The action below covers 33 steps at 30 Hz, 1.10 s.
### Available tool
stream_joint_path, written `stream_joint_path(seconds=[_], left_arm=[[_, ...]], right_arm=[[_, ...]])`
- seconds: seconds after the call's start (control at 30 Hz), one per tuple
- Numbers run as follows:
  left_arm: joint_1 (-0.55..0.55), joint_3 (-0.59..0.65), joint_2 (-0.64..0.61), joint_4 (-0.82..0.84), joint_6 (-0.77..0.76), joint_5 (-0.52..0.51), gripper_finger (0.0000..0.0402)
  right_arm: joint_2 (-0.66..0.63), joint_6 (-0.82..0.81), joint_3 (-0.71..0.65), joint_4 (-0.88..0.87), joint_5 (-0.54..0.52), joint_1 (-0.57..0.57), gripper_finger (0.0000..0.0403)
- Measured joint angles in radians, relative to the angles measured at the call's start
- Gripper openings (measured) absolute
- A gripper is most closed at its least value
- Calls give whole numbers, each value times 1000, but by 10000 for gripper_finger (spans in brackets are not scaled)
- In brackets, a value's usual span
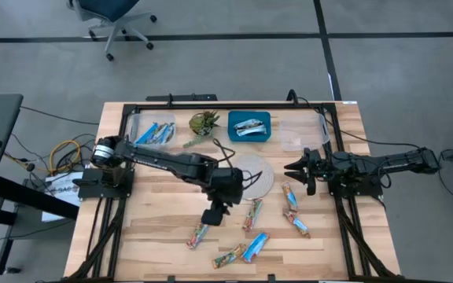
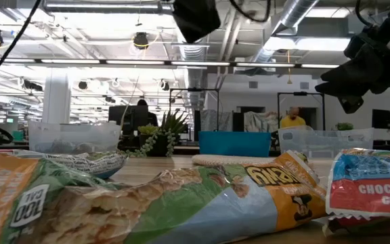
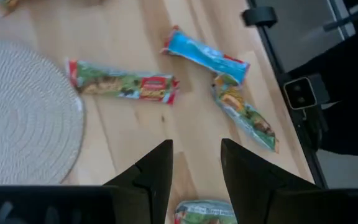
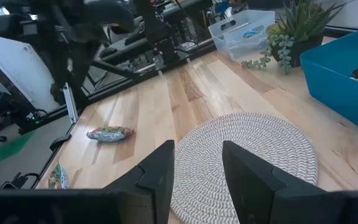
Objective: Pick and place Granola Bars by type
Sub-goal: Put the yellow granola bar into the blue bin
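**Wooden bench, bars scattered, both grippers empty**

Wooden slats make up the bench, and from above the left arm reaches across it from the left edge, its left gripper hanging over the front middle. Just beside it lies a green-and-red granola bar; another green-and-red bar lies a little to the right, a bright blue bar and a green-and-orange bar nearer the front edge. Two more bars lie toward the right side. The right gripper hovers at the right rim of the round woven mat. Along the back stand a clear bin with blue bars, a small plant, a blue bin with silver-wrapped bars and a second clear bin.

From bench height, a large green-and-orange wrapper fills the foreground, a red-and-blue one beside it; the right gripper hangs at the upper right.

The left wrist camera shows that gripper's fingers narrowly apart, holding nothing, above bare wood, with a green-and-red bar, a blue bar and a green-and-orange bar beyond.

The right wrist camera shows its fingers likewise slightly parted and empty over the mat, two bars farther off.
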State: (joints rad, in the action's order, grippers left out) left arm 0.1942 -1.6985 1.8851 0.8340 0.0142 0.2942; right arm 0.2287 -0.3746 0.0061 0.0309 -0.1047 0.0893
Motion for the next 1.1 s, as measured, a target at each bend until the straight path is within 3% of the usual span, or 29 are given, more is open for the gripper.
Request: stream_joint_path(seconds=[0.27,0.43,0.57,0.8,1.1], left_arm=[[107,0,-31,54,79,-32,128],[192,0,-42,35,40,-40,128],[249,1,-38,20,-75,-55,128],[309,5,-8,-12,-406,-211,128],[364,5,92,-120,-606,-213,162]], right_arm=[[0,0,0,0,0,0,127],[0,0,0,0,0,0,127],[0,0,0,1,0,0,127],[0,0,0,0,0,0,127],[4,0,0,5,0,0,127]])
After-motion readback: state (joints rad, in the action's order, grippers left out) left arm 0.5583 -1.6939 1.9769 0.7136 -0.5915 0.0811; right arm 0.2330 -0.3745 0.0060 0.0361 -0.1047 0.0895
